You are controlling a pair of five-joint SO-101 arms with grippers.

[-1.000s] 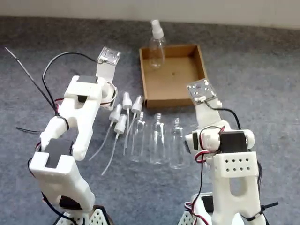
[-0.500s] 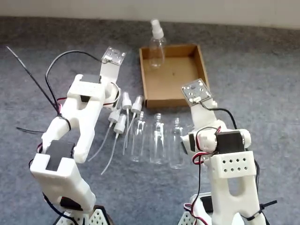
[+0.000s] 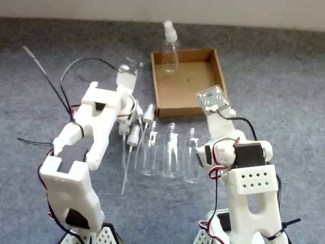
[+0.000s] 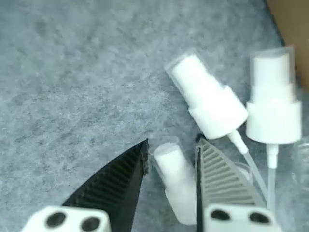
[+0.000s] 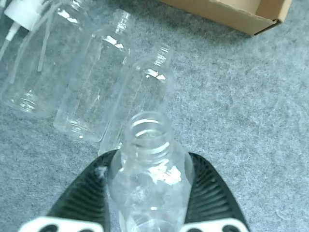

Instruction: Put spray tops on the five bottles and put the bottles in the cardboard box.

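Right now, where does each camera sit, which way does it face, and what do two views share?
High view: fixed above the table, looking down on left arm, right arm, the cardboard box, loose spray tops, lying bottles.
Left wrist view: on the left arm, facing down at the left gripper around a spray top.
Right wrist view: on the right arm, facing down past the right gripper clamping an uncapped bottle.
Shared: high and right wrist views both show the lying bottles.
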